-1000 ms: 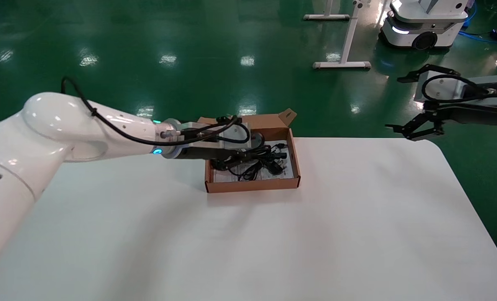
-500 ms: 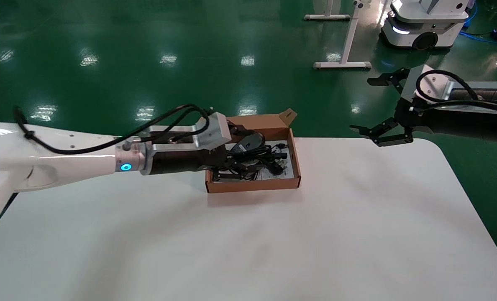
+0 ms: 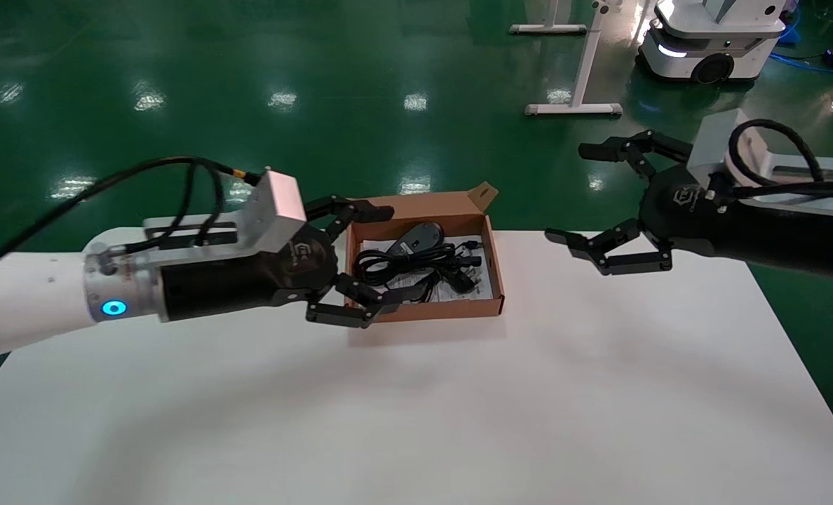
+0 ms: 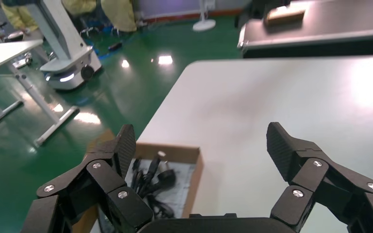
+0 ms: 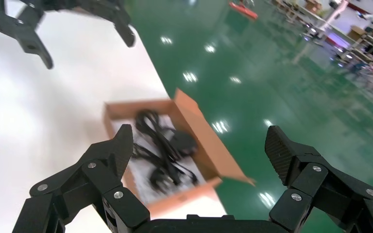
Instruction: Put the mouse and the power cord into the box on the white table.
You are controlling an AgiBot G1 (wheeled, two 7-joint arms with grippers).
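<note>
Since the earlier frame your left gripper (image 3: pixel 360 263) has backed out of the shallow brown cardboard box (image 3: pixel 427 312), fingers spread and empty. Just ahead of its fingertips, the black oval mouse (image 3: pixel 416 238) and looped black power cord (image 3: pixel 416 265) lie inside. Your right gripper (image 3: pixel 599 203), also spread and empty, hovers farther from the box, on its other side.

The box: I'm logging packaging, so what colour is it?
Plain brown cardboard box, with a white printed sheet lining; the head view shows it best.

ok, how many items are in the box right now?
2. The mouse lies at the far side of the box, near its flap; the power cord is bundled just in front of it on the white lining. Anything beneath the cord would be hidden.
</note>
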